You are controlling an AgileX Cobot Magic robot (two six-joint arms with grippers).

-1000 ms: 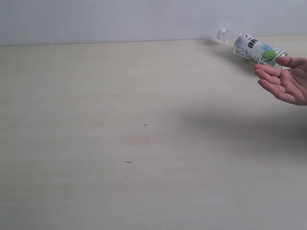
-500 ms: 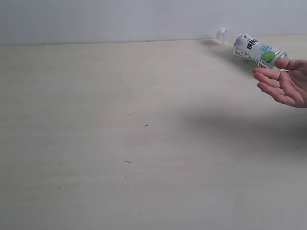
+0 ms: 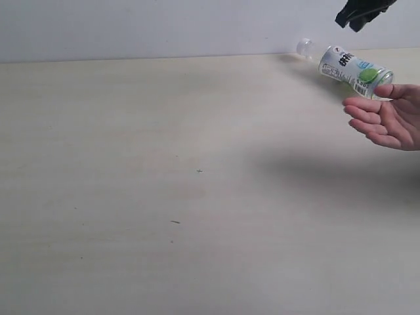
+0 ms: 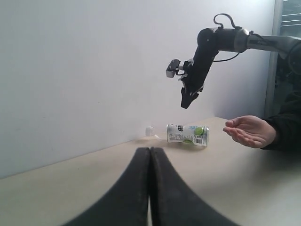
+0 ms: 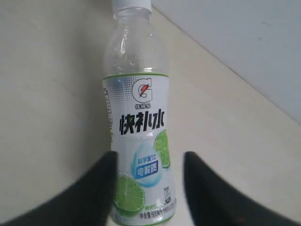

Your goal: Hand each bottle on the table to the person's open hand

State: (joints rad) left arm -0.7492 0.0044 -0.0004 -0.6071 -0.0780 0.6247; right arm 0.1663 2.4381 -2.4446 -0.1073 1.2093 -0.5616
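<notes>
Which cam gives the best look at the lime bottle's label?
Right wrist view: the lime bottle fills the frame, label print sharp. Exterior view shows it small, on its side on the table by the person's hand. Left wrist view: small, distant, print unreadable.

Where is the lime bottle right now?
The lime bottle lies on its side at the far right of the table in the exterior view, next to the person's open hand.

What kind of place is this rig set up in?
Probably a lab or office test bench: a pale wood-grain table against a plain white wall, one lime-label bottle lying on its side, a person's open hand held out, a robot arm overhead.
</notes>
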